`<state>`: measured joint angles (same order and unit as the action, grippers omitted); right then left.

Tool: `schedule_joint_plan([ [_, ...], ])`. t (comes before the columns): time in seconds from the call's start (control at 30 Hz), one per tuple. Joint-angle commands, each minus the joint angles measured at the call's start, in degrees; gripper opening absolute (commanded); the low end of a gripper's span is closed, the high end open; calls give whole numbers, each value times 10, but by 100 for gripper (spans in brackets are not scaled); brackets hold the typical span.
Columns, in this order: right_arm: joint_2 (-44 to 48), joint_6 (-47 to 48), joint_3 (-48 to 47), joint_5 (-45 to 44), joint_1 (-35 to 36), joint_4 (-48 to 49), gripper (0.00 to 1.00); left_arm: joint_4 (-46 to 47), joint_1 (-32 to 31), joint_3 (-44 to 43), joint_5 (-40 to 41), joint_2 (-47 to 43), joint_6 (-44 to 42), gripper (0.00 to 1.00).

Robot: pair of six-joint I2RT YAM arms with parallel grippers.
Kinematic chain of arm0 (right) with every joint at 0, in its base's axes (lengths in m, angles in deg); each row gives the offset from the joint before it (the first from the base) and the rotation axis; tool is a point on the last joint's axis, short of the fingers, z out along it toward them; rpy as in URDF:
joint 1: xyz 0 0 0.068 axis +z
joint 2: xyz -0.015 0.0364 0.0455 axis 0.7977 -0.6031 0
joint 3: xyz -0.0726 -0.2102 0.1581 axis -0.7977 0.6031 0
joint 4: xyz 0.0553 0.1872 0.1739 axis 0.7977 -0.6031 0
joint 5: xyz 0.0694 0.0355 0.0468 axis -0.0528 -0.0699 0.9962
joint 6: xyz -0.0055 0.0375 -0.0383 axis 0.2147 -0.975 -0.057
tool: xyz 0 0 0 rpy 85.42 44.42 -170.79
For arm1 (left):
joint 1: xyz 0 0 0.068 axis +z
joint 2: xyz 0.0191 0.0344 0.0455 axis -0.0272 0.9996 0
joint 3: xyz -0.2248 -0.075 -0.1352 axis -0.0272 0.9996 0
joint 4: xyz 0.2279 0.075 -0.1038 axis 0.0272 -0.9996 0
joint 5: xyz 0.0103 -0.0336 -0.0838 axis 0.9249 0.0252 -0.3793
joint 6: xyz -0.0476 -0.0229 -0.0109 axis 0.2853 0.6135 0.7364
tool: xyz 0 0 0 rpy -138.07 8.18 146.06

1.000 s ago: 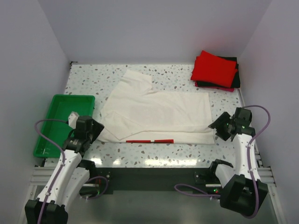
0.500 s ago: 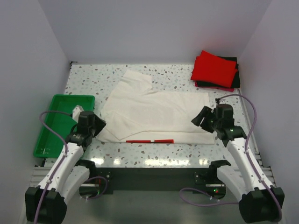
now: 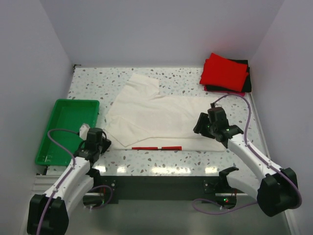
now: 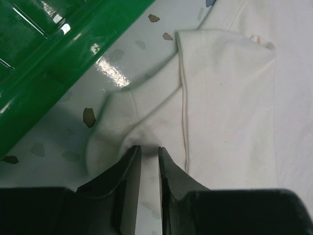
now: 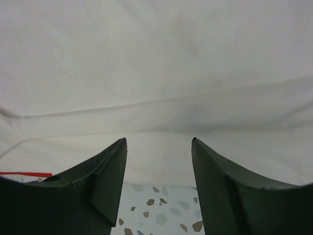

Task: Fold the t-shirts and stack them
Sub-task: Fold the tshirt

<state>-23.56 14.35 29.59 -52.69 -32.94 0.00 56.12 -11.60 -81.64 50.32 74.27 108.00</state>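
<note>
Both arms are reaching to the near edge of a cream-white t-shirt (image 3: 166, 115) that is lying spread on the speckled table (image 3: 88, 83).

The shirt is covering the middle of the table, with one sleeve pointing away at the far left and a thin red stripe (image 3: 156, 148) running along its near hem. A green tray (image 3: 63, 122) is sitting just left of it. A folded red t-shirt (image 3: 224, 71) is resting on a black t-shirt (image 3: 247, 83) in the far right corner. The right gripper (image 3: 199, 125) is hanging over the shirt's near right part, jaws gaping wide. The left gripper (image 4: 145, 152) is closing on the puckered near-left sleeve edge, jaws nearly together.
</note>
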Motion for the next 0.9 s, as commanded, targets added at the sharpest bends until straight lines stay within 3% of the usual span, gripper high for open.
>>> schedule_joint_plan([
  [0.0,2,-14,-4,-55,2,22,59,-9,-3,-12,14,-17,-3,25],
  [0.33,16,-14,35,-52,2,26,54,18,-4,-97,-50,9,-106,33],
  [0.57,15,-16,39,-36,2,32,54,52,-24,-61,-75,15,-86,44],
  [0.87,20,-15,53,-44,2,32,54,100,-107,-55,-44,93,-45,45],
])
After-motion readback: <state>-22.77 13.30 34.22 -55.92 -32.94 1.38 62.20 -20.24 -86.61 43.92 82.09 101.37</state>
